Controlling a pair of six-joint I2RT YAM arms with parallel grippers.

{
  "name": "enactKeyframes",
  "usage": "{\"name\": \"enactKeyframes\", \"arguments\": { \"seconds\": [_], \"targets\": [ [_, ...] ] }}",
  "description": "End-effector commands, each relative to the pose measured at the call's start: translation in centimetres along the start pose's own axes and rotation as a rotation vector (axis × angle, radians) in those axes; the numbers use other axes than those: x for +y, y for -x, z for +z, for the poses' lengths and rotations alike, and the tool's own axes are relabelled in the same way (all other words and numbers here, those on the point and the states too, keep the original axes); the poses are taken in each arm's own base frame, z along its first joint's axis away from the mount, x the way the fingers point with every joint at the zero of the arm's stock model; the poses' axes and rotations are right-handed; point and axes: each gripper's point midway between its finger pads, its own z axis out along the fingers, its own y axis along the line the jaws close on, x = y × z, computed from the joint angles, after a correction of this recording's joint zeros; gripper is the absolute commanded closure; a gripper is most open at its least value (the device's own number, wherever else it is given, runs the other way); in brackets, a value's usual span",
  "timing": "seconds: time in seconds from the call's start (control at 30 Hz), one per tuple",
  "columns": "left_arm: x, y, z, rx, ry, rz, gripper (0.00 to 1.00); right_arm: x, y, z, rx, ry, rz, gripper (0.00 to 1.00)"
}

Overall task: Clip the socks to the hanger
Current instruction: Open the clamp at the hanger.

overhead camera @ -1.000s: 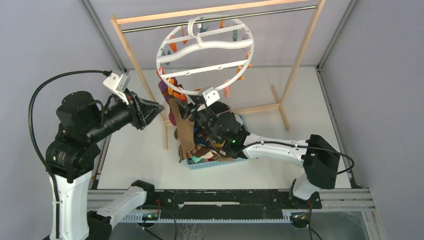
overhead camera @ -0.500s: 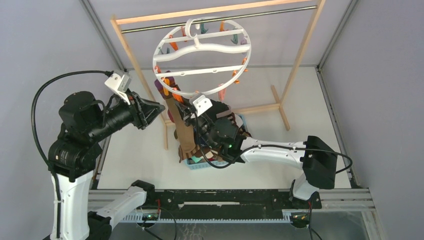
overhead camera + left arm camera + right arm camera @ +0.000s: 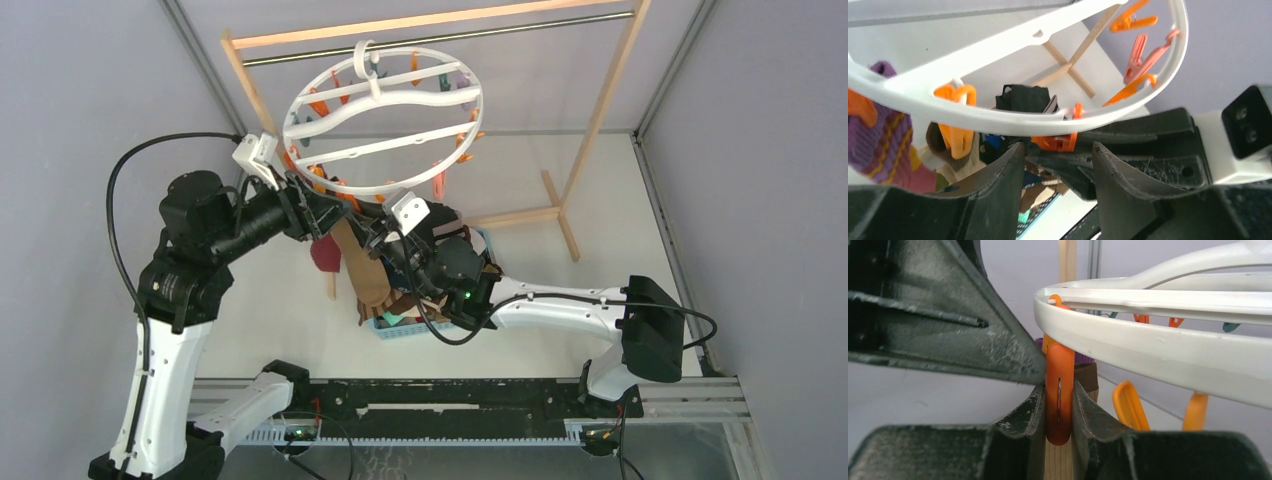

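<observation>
Under the hanger [image 3: 1148, 345] rim, w/ right gripper [image 3: 1059, 389] clamped on an orange clothespin [image 3: 1058, 367] (left gripper [image 3: 1058, 150] jaws apart), we squeeze fully w/ the brown sock [image 3: 362, 265] already hung.

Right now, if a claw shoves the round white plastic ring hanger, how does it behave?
The white ring hanger probably swings and tilts: it hangs from the metal rod by one hook. It looks rigid but light, thin plastic. The right claw pinching an orange clothespin may damp that.

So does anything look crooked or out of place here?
The large round white plastic hanger looks tilted rather than level under the metal rod, seemingly because the right claw is pinching an orange clothespin on its rim.
</observation>
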Motion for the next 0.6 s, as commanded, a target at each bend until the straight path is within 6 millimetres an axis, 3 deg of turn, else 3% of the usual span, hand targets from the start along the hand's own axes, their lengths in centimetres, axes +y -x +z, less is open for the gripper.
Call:
{"name": "enactKeyframes", "arguments": {
  "seconds": [0.0, 0.27, 0.57],
  "targets": [
    [-1.1, 2.7, 0.6, -0.104, -0.05, -0.072, 0.43, 1.1, 3.0, -0.4, -0.054, 0.054, 0.064, 0.95],
    [-0.1, 1.9, 2.0, -0.085, -0.041, -0.122, 0.39, 1.1, 3.3, -0.5, -0.06, 0.05, 0.081, 0.97],
    [0.8, 0.5, 2.1, -0.071, -0.008, -0.159, 0.4, 0.8, 3.6, -0.6, -0.073, 0.033, 0.095, 0.97]
  ]
}}
